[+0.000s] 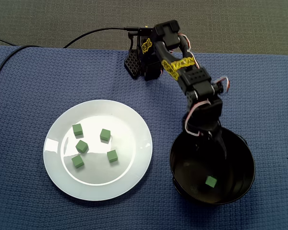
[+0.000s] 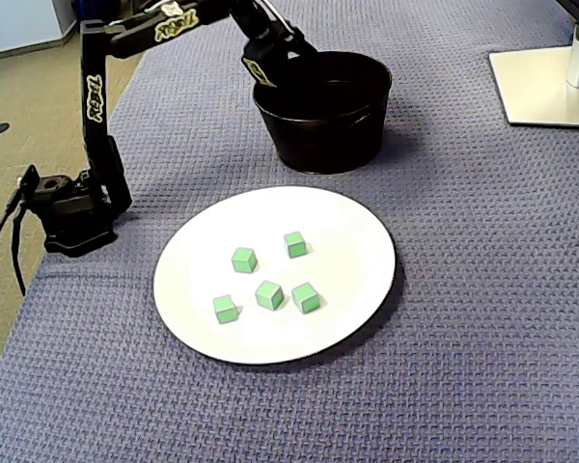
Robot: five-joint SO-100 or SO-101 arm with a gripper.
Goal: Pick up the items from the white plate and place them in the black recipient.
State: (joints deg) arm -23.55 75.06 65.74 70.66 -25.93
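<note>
Close by the tool (image 1: 212, 139), one green cube (image 1: 210, 181) (in black bowl (image 1: 242, 153))

Black bowl (image 2: 320, 130): inside hidden behind its near wall in a fixed view.
Tool (image 1: 207, 135): fingertips lost against the bowl's dark interior in both fixed views; jaw gap unreadable.
White stand (image 2: 548, 87), far right: cut by picture edges.
Cable (image 1: 101, 30): runs off left edge.

White plate (image 1: 134, 143) open from above; black bowl (image 2: 318, 135) walled sideways.
</note>
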